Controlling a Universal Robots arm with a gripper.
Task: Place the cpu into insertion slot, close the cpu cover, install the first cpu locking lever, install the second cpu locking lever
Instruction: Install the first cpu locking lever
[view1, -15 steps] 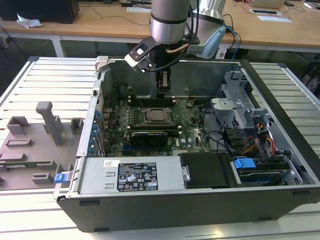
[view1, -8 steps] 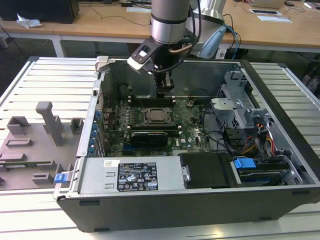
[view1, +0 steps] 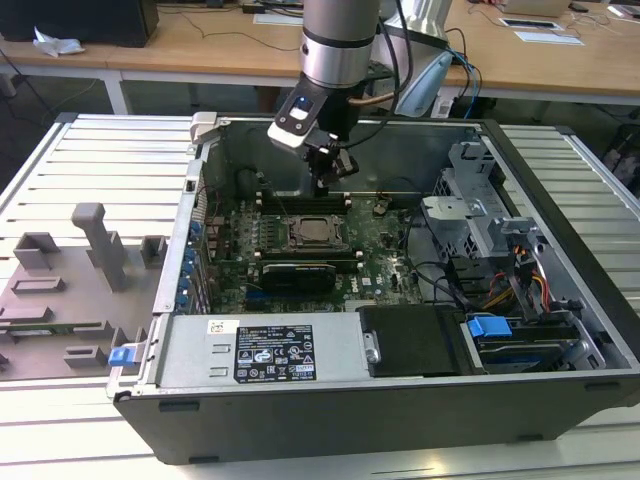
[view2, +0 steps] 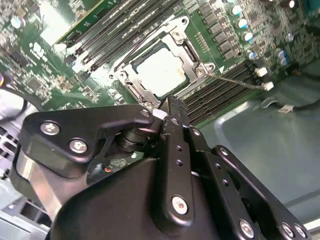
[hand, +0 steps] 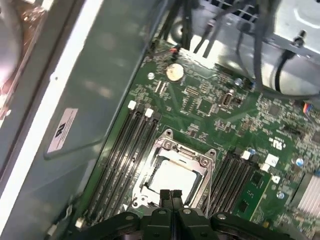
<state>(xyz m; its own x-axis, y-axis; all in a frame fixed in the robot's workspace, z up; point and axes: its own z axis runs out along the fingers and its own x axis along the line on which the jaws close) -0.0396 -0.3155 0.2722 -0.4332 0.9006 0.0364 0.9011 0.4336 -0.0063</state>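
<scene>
1. The arm comes down from the upper edge of the exterior view into the open computer case (view1: 350, 400), wrist roughly vertical and tool pointing down at the green circuit board (view1: 385, 250).
2. The end effector (view1: 330, 190) hangs just above the far edge of the insertion slot (view1: 296, 228). I cannot tell from the exterior view whether it touches.
3. In both wrist views the end effector's (hand: 170, 192) two black fingers (hand: 165, 196) are pressed together with no gap and nothing between them.
4. In the second wrist view the end effector (view2: 172, 102) has its tips right at the socket's rim, beside one corner of the cpu cover (view2: 189, 50).
5. The cpu (hand: 172, 175) is seated in the slot, lying flat and square to it. Its top is dull silver-grey and reads pale under the light.
6. The cpu cover (hand: 184, 152) is a silvery frame. It looks to lie down flat around the cpu (view2: 162, 70), with the chip's top showing through its window.
7. I cannot tell whether the locking levers are latched.
8. Long black memory slots (hand: 127, 145) flank the socket on both sides.
9. The case sits on a slatted metal desk (view1: 60, 160), with a grey fixture (view1: 100, 245) on the exterior view's left.
</scene>
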